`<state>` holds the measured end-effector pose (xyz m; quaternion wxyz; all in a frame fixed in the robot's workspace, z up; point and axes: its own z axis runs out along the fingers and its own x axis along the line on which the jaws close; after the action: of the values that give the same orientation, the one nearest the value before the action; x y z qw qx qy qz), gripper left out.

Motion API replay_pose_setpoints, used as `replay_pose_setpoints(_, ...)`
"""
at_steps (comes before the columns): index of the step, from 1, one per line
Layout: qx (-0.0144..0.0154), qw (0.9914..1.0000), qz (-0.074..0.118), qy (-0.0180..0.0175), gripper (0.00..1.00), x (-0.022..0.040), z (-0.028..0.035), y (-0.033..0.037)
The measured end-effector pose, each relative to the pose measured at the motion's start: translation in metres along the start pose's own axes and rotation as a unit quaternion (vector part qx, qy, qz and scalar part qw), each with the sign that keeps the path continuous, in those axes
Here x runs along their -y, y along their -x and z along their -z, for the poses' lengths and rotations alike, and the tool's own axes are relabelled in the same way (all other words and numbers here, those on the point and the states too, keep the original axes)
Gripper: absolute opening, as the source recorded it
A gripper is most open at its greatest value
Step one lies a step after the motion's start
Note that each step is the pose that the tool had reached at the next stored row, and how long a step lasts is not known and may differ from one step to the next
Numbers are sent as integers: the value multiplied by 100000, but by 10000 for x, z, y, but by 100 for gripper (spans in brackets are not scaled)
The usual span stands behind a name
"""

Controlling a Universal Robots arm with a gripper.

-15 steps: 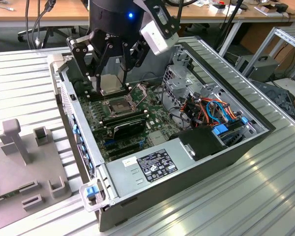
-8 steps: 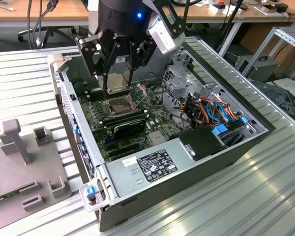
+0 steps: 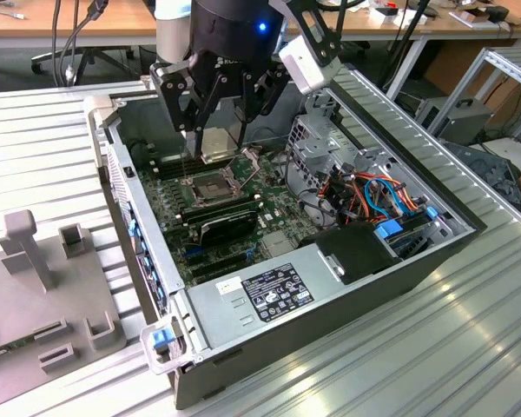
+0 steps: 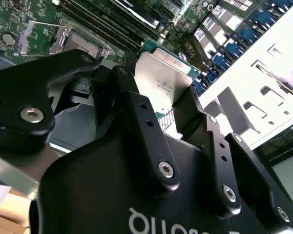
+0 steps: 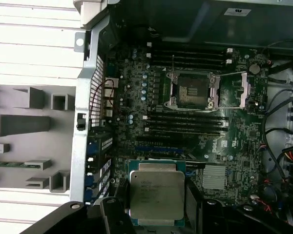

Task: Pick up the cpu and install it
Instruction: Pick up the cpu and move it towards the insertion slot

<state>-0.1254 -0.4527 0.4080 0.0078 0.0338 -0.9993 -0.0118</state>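
From my remote station, the exterior view gives me the overall placing. The gripper [image 3: 216,137] hangs inside the open computer case [image 3: 469,228] and holds the cpu [image 3: 215,148] in the air above the motherboard [image 3: 273,228]. The chip is near the socket [image 3: 210,184] but not touching it. How high it is above the board I cannot judge from this angle. At the exterior view's left, a grey fixture [image 3: 35,287] lies on the ribbed table, outside the case.

The first wrist view looks down onto the board and shows what the exterior view hides. The socket's load frame [image 5: 234,90] is folded open to one side, so the dark square of the socket is uncovered. Long black memory sticks [image 5: 185,122] lie between the socket and the chip. The cpu sits in the foreground with its silver-grey metal top facing the camera.

The second wrist view is the best one for the grip (it looks along the gripper body). The two black fingers [image 4: 132,105] press on opposite edges of the cpu, and the jaws are closed to just the width of the chip. The chip is held flat between them, and a thin green border of it shows at the far edge.
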Motion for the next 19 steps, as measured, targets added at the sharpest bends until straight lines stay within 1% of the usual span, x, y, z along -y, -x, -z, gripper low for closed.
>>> replay_pose_setpoints(4,1,100000,-5,1,55,4,1,59)
replay_pose_setpoints(5,-1,100000,-1,-6,55,6,2,92)
replay_pose_setpoints(9,-2,100000,2,-2,55,10,2,152)
replay_pose_setpoints(12,0,100000,-2,-3,55,15,3,219)
replay_pose_setpoints(16,-2,100000,-4,-4,55,19,4,277)
replay_pose_setpoints(17,-1,100000,2,-2,55,21,5,306)
replay_pose_setpoints(19,-2,100000,4,-3,55,23,5,340)
